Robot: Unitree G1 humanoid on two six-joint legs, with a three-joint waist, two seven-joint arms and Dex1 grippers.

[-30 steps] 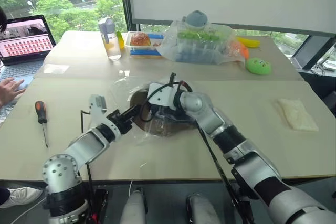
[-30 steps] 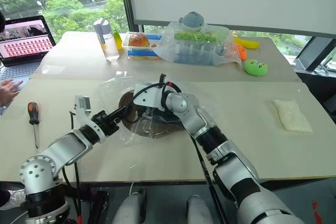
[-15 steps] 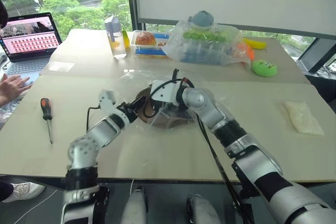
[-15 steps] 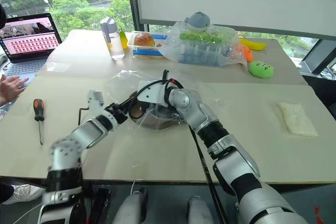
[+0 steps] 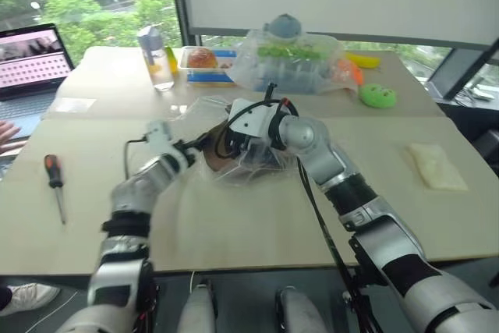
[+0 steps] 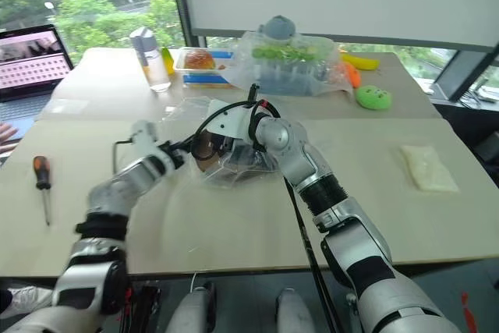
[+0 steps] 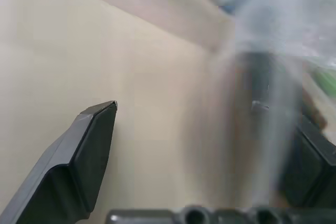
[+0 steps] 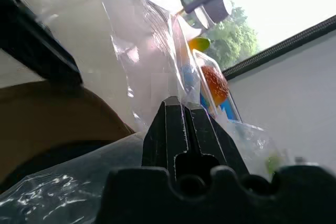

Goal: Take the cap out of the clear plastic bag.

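Observation:
The clear plastic bag [image 5: 248, 168] lies crumpled at the middle of the table, its top film lifted. My right gripper [image 8: 176, 102] is shut on a fold of that film, holding it up. Inside the bag the brown cap [image 5: 214, 158] shows at the bag's left side, and in the right wrist view the cap [image 8: 50, 124] lies below the pinched film. My left gripper [image 5: 198, 146] is open with its fingers [image 7: 89, 145] spread wide. It points at the bag's left edge, close to the cap, and loose film hangs between the fingers.
A screwdriver [image 5: 54, 182] lies at the left. A laptop [image 5: 31, 56] and a person's hand [image 5: 8, 130] are at the far left. At the back stand a bottle [image 5: 152, 56], a food box [image 5: 201, 64], a lumpy clear bag [image 5: 292, 60] and a green toy [image 5: 378, 97]. A white pouch [image 5: 437, 165] lies at the right.
My left gripper has opened, letting go of the bag's edge, and moved forward and slightly right. The right gripper has raised the pinched film a little. The camera has shifted.

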